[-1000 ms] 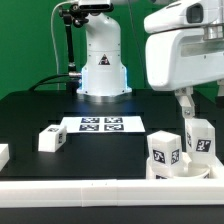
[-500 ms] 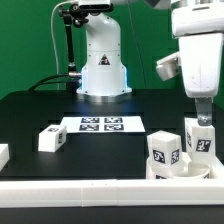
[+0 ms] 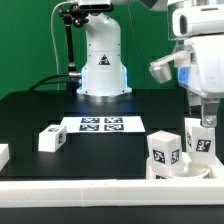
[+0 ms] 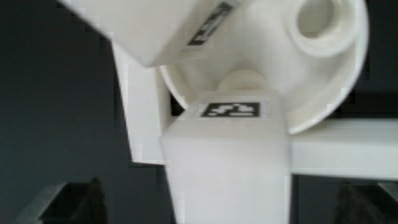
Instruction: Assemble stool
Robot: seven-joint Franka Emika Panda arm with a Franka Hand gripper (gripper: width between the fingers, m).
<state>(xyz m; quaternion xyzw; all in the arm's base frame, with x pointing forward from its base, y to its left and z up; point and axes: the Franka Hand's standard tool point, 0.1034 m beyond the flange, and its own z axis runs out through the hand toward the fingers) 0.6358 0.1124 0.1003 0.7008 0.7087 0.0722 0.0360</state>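
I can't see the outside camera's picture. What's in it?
The robot's open gripper hangs over two upright stool legs at the exterior view's right. Another leg lies beside the marker board on the black table.

White round seat [image 3: 186,172] flat on surface, near front edge at exterior view's right. Two blocky white legs upright on it: front leg [image 3: 165,150] and rear leg [image 3: 200,140], square tags facing camera. Well apart toward exterior view's left: third leg [image 3: 52,138] lying loose on surface, tag showing. Wrist view: tagged leg [image 4: 228,150] crossing seat's round face [image 4: 294,70].
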